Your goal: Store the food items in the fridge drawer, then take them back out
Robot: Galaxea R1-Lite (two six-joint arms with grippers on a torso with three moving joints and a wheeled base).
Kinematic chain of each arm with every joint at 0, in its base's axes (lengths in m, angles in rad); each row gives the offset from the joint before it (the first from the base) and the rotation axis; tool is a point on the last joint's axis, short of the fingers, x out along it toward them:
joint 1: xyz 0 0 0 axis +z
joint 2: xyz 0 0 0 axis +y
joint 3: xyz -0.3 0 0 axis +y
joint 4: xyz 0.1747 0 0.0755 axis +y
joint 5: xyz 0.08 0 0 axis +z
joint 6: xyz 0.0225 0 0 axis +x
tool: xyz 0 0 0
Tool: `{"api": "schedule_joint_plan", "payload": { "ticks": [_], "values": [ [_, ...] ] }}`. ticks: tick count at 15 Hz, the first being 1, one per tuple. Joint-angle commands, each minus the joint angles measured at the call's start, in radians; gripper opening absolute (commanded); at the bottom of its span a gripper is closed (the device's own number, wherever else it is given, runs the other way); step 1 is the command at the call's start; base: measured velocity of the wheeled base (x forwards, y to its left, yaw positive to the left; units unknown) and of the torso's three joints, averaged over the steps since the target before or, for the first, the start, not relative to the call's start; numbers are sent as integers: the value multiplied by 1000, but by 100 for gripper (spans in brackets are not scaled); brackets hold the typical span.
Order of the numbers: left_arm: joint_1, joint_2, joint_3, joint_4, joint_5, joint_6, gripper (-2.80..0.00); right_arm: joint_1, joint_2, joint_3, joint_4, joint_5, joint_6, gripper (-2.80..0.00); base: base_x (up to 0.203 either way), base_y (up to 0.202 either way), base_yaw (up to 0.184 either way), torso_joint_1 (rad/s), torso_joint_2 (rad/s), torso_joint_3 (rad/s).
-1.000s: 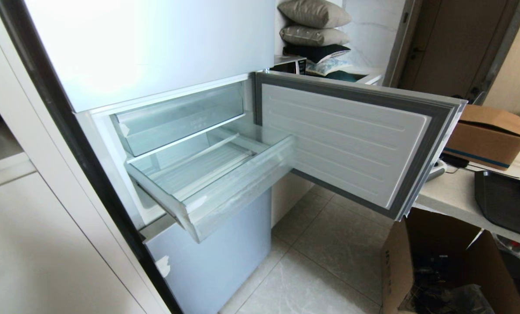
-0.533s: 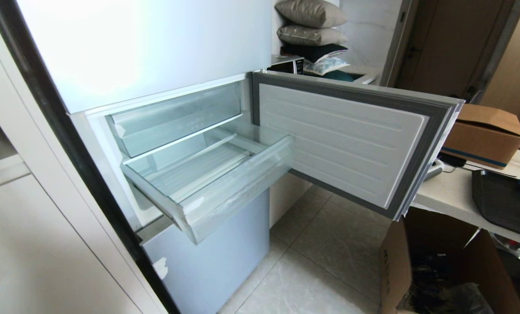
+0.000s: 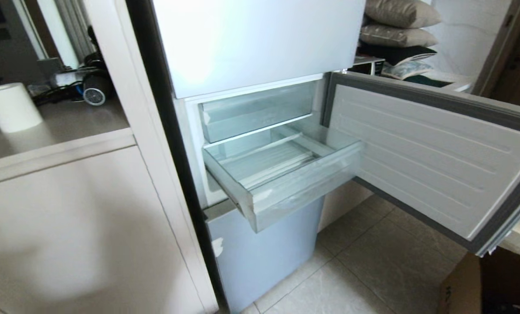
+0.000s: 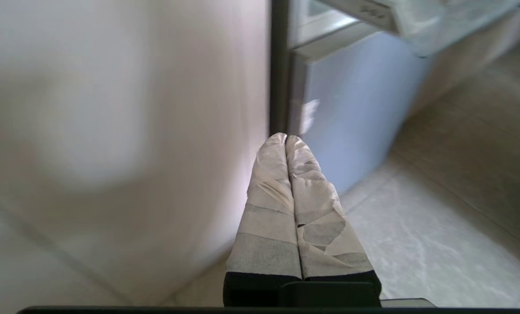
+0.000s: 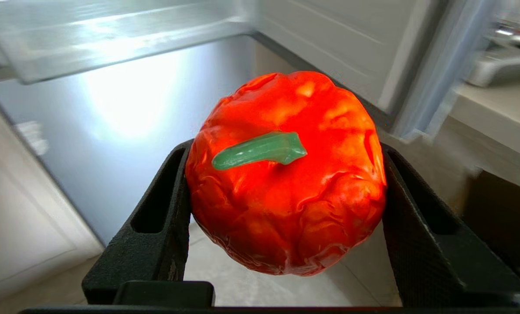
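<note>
Your right tool (image 5: 286,209) grips the red pepper (image 5: 286,174); the fridge drawer (image 3: 286,174) stands open mid-frame above it. Left tool (image 4: 288,141) is closed, empty.

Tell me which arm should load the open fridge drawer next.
Right, probably. The right gripper is clamped on a red pepper-like food item, below the pulled-out fridge drawer. The left gripper is shut and empty, beside the white cabinet.

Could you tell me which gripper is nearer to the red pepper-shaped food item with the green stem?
Right. The right gripper is clamped on the red pepper-shaped food item; the left gripper is shut, empty, near the fridge's lower door.
</note>
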Motion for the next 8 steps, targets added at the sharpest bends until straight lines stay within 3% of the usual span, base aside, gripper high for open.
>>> {"api": "schedule_joint_plan", "payload": {
  "ticks": [1, 8],
  "values": [
    [0, 0, 0, 1, 0, 0, -280, 0, 3, 1, 0, 1, 1, -280, -1, -10, 173, 3, 2, 3],
    [0, 0, 0, 1, 0, 0, -280, 0, 3, 0, 0, 1, 2, -280, 0, -9, 175, 4, 1, 2]
  ]
}}
